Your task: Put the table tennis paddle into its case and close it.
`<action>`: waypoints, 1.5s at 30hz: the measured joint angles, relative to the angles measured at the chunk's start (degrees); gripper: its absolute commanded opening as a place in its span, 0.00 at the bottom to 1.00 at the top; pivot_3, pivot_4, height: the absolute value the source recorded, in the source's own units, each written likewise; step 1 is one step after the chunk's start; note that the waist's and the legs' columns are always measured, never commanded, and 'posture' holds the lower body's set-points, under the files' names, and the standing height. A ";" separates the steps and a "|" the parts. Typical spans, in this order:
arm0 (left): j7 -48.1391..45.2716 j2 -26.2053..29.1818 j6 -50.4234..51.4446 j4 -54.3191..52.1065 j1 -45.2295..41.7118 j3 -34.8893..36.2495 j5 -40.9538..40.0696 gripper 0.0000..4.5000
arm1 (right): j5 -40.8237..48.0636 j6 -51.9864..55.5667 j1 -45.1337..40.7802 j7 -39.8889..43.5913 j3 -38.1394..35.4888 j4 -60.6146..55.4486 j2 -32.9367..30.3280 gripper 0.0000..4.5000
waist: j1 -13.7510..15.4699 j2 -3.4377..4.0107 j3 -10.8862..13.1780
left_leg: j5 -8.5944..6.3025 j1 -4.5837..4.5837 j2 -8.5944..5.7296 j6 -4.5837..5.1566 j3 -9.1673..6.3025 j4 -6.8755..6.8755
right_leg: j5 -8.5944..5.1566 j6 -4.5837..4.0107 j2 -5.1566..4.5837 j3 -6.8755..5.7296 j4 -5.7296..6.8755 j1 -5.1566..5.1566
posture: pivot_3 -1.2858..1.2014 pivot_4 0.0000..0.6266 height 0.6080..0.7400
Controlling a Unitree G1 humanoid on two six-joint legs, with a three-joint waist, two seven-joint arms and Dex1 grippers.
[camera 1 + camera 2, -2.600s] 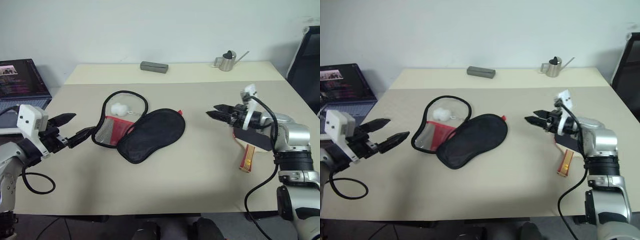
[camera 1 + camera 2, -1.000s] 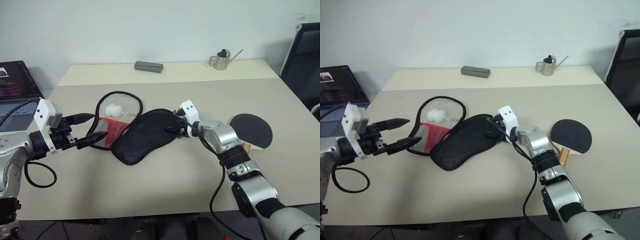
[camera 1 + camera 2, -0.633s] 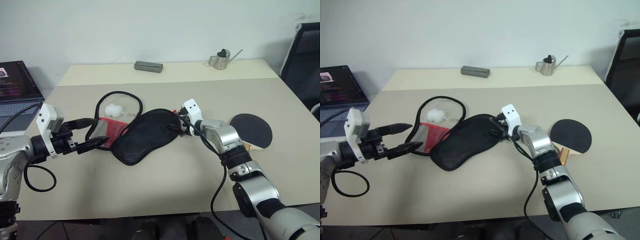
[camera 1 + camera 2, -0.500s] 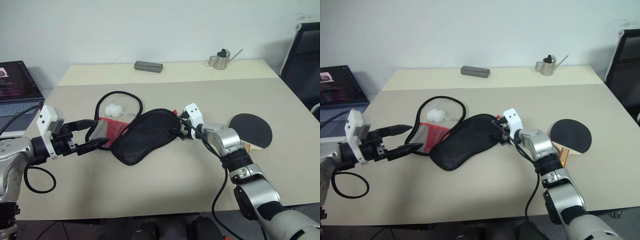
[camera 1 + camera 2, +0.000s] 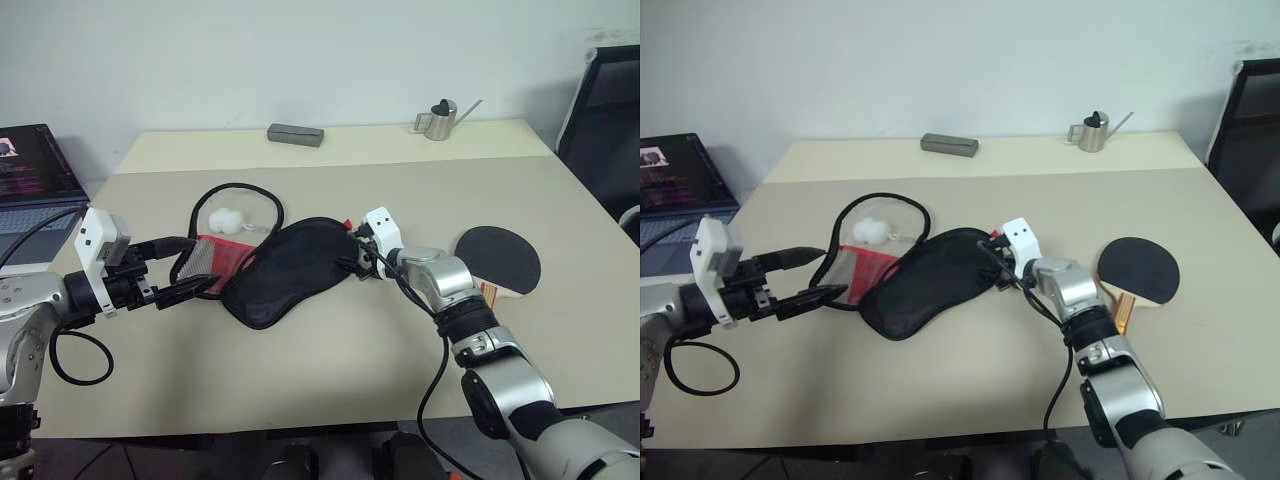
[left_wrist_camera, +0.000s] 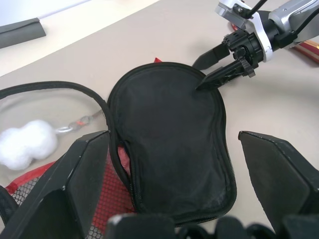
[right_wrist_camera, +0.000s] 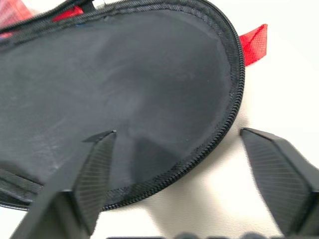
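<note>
Reaching out from the near left edge of the counter (image 5: 330,360), the left claw (image 5: 185,270) has its two black fingers spread wide apart and holds nothing; its tips sit right at the red mesh part of the case (image 5: 285,268). The case lies in the middle of the counter, with its soft black flap flopped open toward the right and its zipper edge running around it. The right claw (image 5: 352,252) comes in from the right side and sits at the rounded right end of the black flap. Its fingers are partly open, with one tip over the black cloth and the other just past the zipper edge, and I cannot tell if they are pinching it. A small red tab (image 7: 253,44) sticks out beside that end. The table tennis paddle (image 5: 497,260) lies flat on the counter to the right of the case, apart from it, black side up, with its striped handle pointing toward the near edge. A little white fluffy ball (image 5: 227,219) sits inside the black loop just behind the case. Far back on the counter are a grey box (image 5: 295,134) and a small metal watering can (image 5: 437,119). A laptop (image 5: 30,185) is off to the far left.
</note>
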 measured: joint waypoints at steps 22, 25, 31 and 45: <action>2.08 -1.02 1.74 -4.47 2.58 0.00 -1.21 1.00 | -7.74 -13.10 -9.35 9.48 5.76 16.92 -6.30 0.01 | 0.36 -0.03 0.01 | 0.04 -0.04 0.03 -0.07 0.01 0.01 | 0.03 -0.06 0.05 -0.02 -0.04 0.00 | 0.52 0.24 1.00; 2.27 -1.39 2.48 -4.87 2.39 -0.20 -1.84 1.00 | -10.37 -18.56 -11.95 11.38 7.12 22.40 -8.09 0.01 | 0.23 -0.03 0.02 | 0.04 -0.04 0.05 -0.08 0.02 -0.01 | 0.03 -0.06 0.06 -0.01 -0.05 -0.02 | 0.52 0.24 1.00; 2.67 -1.79 2.72 -5.38 1.79 -1.57 -2.20 1.00 | -14.79 -27.47 -16.64 11.14 8.67 30.55 -9.53 0.01 | 0.16 -0.05 0.03 | 0.07 -0.04 0.05 -0.12 0.05 -0.01 | 0.03 -0.06 0.07 0.02 -0.05 -0.03 | 0.52 0.24 1.00; 2.57 -1.91 2.80 -5.44 -0.13 -4.55 -2.33 1.00 | -22.70 -38.01 -23.98 6.14 9.77 40.88 -8.83 0.01 | 0.14 -0.05 0.04 | 0.14 -0.05 0.06 -0.24 0.05 -0.02 | 0.02 -0.07 0.07 0.03 -0.06 -0.04 | 0.52 0.24 1.00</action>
